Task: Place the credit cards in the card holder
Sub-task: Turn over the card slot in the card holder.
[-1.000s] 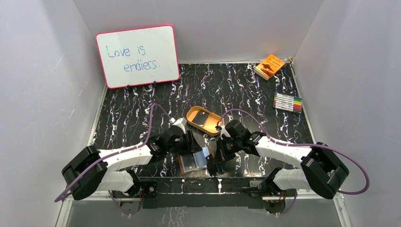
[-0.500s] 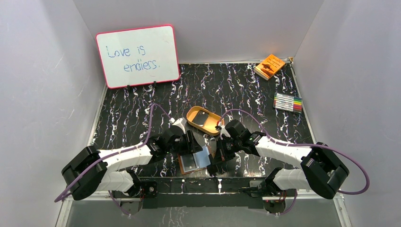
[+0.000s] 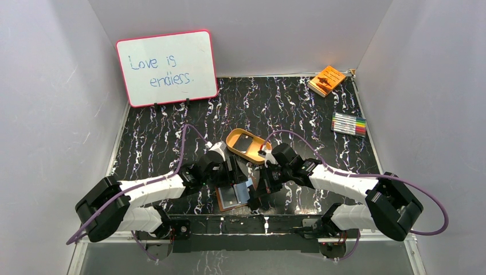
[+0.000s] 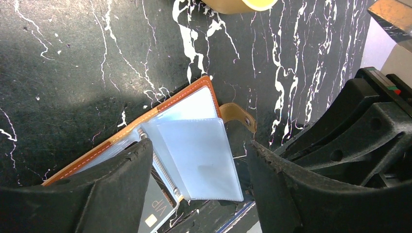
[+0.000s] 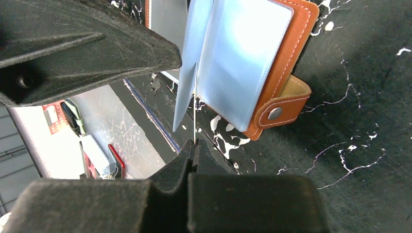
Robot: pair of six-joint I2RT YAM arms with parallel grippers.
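Reddish-brown leather marks your card holder (image 3: 224, 200); it lies open and flat at the near edge of the black marbled table (image 3: 172, 132), about midway along that edge, between the 2 arms. Your left gripper (image 4: 199, 150) hangs right over it with its fingers spread wide and nothing gripped between them; whether either finger touches the cover, its own camera does not settle. Your right gripper (image 5: 194, 148) has its fingers pinched tight on a thin pale leaf seen edge-on; I judge that leaf to be a card, on its way into a clear sleeve (image 5: 187, 82) of the holder. 1 dark card (image 4: 156, 209) marked VIP lies inside the holder beside the wire spine, seemingly under plastic; 1 black card (image 3: 246, 143) sits in the tan tray (image 3: 228, 140), near the holder on the far side of the grippers; so I judge the task about half done.

What could go wrong from here:
- The pinched card is thin and headed into a sleeve; push hard on it and you may drag or tip the whole holder, since nothing visibly pins it down.
- Drop the card carelessly and it may land over the pocket you want next.
- Your left fingers sit close above the pages; lifting away at a slant could snag a sleeve edge and flick the VIP card out if it is not fully seated.
- The tray wall may foul a flat pinch on the black card.
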